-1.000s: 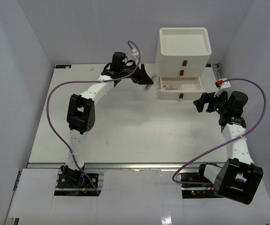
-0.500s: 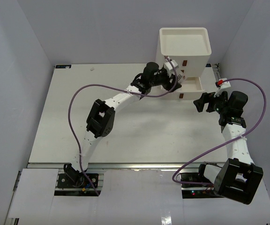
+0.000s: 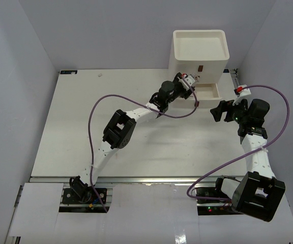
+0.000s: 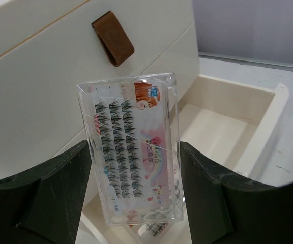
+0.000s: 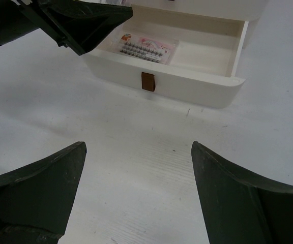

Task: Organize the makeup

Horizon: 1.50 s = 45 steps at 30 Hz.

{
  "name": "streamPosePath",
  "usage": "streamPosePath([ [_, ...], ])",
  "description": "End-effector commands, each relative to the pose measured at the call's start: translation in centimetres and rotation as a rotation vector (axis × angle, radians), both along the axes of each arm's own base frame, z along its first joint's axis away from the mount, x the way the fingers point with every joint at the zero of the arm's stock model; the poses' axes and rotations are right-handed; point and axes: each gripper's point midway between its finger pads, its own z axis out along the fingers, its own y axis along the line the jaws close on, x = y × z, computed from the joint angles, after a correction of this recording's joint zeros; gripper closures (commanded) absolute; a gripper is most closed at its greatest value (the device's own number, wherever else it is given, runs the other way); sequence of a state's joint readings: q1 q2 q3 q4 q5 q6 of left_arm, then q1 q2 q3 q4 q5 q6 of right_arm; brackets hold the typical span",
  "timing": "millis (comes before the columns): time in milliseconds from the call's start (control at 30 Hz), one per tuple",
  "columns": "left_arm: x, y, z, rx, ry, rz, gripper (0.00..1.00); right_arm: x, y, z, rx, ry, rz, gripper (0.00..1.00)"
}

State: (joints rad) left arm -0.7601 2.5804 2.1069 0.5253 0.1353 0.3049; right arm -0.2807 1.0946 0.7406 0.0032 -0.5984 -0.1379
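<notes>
**Top external.** The left arm (image 3: 136, 113) reaches to the drawer unit (image 3: 200, 51). The left jaws are at the unit's front, just over the open drawer (image 3: 210, 91). The packet (image 3: 188, 79) between them is only a pale speck, too small to tell whether it has cleared the drawer's rim. The right jaws hover over the surface (image 3: 75, 112), off to the drawer's right.

**Left wrist.** The left jaws are clenched on the clear lash packet (image 4: 131, 152) by its long edges, printed face toward the camera. The brown pull tab (image 4: 113, 38) sits beyond and above the jaws. The drawer's hollow (image 4: 228, 117) lies beyond and to their right.

**Right wrist.** The right jaws are released wide with nothing between them. Ahead of them a second packet (image 5: 147, 48) lies flat in the open drawer, behind its front wall (image 5: 187, 86).

**Step in hand (judgement).** The held packet goes into the drawer.
- Carry it on until it hangs fully over the hollow.
- Tip it toward flat and lower it close to the floor, beside the lying packet.
- Let go only there, since a high release could land it on the rim.
- Keep the right jaws where they are, clear of the path.
</notes>
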Motion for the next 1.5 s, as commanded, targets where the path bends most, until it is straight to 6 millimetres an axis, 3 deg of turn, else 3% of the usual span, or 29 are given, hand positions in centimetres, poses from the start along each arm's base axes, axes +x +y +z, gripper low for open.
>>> streamPosePath([
  [0,0.7,1.2,3.3,-0.034,-0.13,0.071,0.68,0.4,-0.1,2.2,-0.011,-0.078,0.008,0.1],
  [67,0.6,1.1,2.6,-0.02,-0.126,0.064,0.6,0.4,-0.1,2.1,-0.009,-0.077,0.008,0.1],
  [267,-0.2,0.9,2.3,-0.008,-0.103,0.025,0.1,0.3,-0.1,2.0,-0.009,-0.077,0.016,0.1],
  [300,-0.4,0.8,2.5,-0.008,-0.101,0.012,0.05,0.2,0.1,2.0,-0.009,-0.08,0.032,0.1],
  [600,-1.7,1.0,4.7,-0.025,-0.081,-0.026,0.02,-1.4,2.2,2.2,-0.051,-0.152,0.218,0.1],
  [667,-2.4,1.4,5.9,-0.048,-0.057,-0.034,0.04,-2.6,3.7,2.2,-0.054,-0.189,0.343,0.1],
  [733,-3.7,2.2,8.8,-0.077,-0.047,-0.047,0.07,-3.6,4.9,1.9,-0.051,-0.211,0.442,0.1],
  [800,-4.9,3.2,9.2,-0.068,-0.008,-0.058,0.12,-4.8,6.0,1.0,-0.048,-0.222,0.546,0.1],
  [933,-8.5,6.7,11.3,-0.081,0.102,-0.081,0.17,-7.0,7.8,0.4,-0.005,-0.27,0.717,0.1],
  [967,-9.1,7.5,13.0,-0.093,0.098,-0.094,0.19,-7.3,7.9,0.3,-0.008,-0.281,0.737,0.1],
  [1000,-9.6,8.5,11.5,-0.095,0.184,-0.099,0.2,-7.5,8.1,0.1,-0.023,-0.297,0.759,0.1],
  [1100,-12.0,12.7,12.1,-0.126,0.333,-0.168,0.24,-8.2,8.8,0.1,-0.045,-0.343,0.808,0.1],
  [1267,-17.8,20.2,12.1,-0.268,0.721,-0.354,0.27,-8.6,10.1,-0.4,-0.092,-0.351,0.875,0.1],
  [1300,-18.8,21.5,11.7,-0.283,0.777,-0.369,0.26,-8.2,10.3,-0.1,-0.148,-0.385,0.904,0.1],
  [1367,-21.0,23.5,11.0,-0.266,0.827,-0.398,0.07,-8.0,11.1,-0.4,-0.246,-0.367,0.981,0.09],
  [1467,-23.7,25.9,9.3,-0.221,0.875,-0.37,0.02,-7.4,11.6,-2.5,-0.398,-0.26,1.081,0.03],
])
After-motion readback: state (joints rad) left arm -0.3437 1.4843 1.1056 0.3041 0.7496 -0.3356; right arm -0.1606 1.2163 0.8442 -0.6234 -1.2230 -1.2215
